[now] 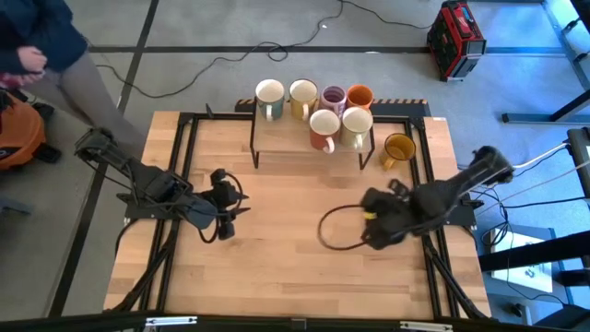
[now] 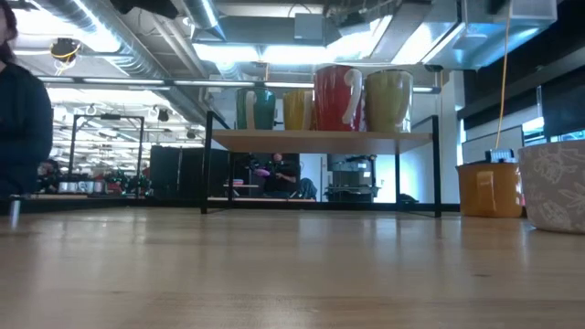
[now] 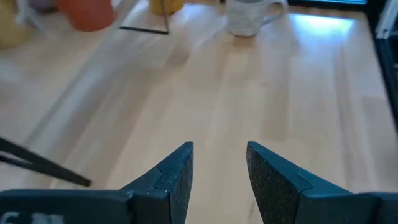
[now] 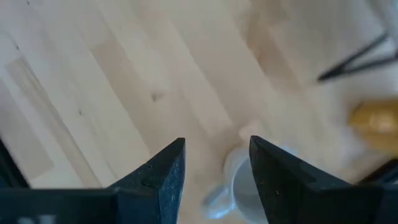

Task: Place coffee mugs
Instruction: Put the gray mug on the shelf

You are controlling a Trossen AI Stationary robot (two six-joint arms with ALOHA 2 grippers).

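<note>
My left gripper [image 1: 224,214] hangs over the left-centre of the table [image 1: 277,267], fingers [image 3: 169,177] parted with bare wood between them, gripping nothing. My right gripper [image 1: 369,228] hangs over the right-centre of the table, fingers [image 4: 160,174] likewise parted and empty; the right wrist view shows a pale mug [image 4: 239,186] on the wood beyond the fingertips.

Six coffee mugs stand on a small raised shelf [image 1: 286,140] at the far centre of the table. Back row, left to right: teal mug [image 1: 269,97], cream-yellow mug [image 1: 303,96], purple mug [image 1: 333,99], orange mug [image 1: 359,96]. Front row: red-orange mug [image 1: 324,128] with white interior, then a yellow-green mug [image 1: 357,124] to its right. A mustard yellow mug [image 1: 398,148] stands on the table just right of the shelf.

A person [image 1: 41,41] is at the far left, off the table.
</note>
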